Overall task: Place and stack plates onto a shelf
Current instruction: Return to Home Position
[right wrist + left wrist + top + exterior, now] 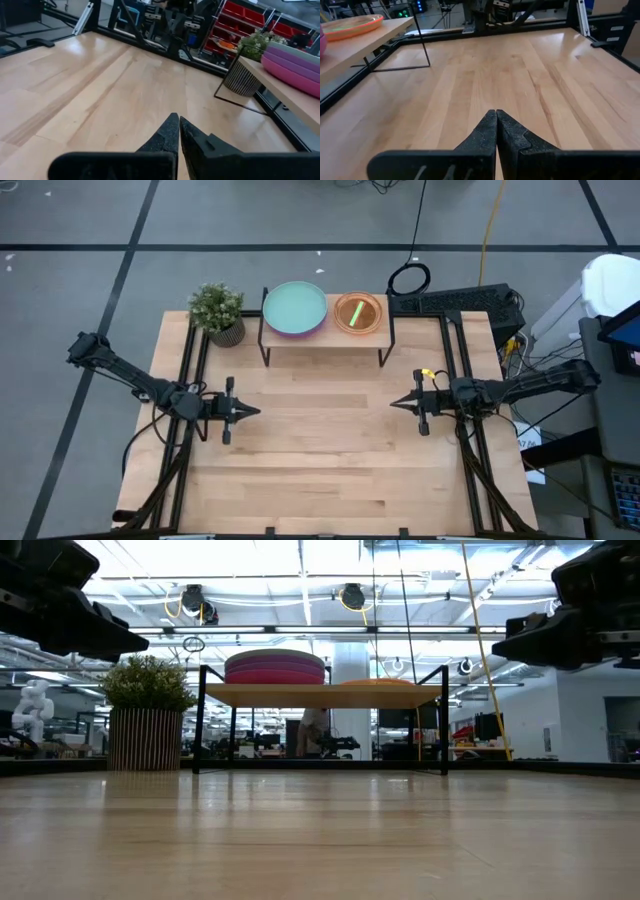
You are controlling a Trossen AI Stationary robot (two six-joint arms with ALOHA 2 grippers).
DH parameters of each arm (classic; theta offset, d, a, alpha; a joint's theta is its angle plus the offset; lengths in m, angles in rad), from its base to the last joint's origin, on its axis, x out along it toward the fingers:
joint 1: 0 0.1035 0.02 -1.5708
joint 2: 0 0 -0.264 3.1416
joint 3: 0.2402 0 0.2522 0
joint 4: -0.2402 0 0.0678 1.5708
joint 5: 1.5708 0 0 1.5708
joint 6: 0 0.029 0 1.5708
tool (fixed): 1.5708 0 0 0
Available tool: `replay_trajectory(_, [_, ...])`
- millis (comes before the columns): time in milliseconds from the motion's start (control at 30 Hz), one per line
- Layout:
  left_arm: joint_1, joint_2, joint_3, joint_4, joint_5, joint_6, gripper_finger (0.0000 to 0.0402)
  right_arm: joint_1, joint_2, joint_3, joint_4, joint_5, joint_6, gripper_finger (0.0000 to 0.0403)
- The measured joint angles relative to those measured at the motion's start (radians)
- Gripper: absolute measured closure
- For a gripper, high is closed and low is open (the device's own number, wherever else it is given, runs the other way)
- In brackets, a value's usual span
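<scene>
You find the larger plates (295, 308) and smaller plates (358, 313) stacked side by side on the shelf (328, 332), so I judge the stacking complete. Your left pincer (256, 411) and right pincer (394, 404) hover clenched and empty over the counter (320, 470), well clear of the shelf, which reads as a parked posture.

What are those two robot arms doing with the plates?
Nothing is being held right now. On the shelf sit a big stack of plates, teal on top, next to the plant, and a small stack that looks orange. The left gripper and the right gripper are both shut and empty, hovering over the table and pointing at each other. The stacking looks done.
</scene>
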Motion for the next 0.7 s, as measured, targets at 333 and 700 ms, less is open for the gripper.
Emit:
replay_trajectory(333, [0.060,-0.020,0.000,-0.004,0.059,0.064,0.0399,-0.050,-0.002,-0.002,0.000,-0.079,0.012,0.0403])
replay_trajectory(700, [0.152,-0.051,0.000,-0.005,0.220,0.077,0.0399,-0.074,-0.002,-0.004,0.000,-0.079,0.031,0.0403])
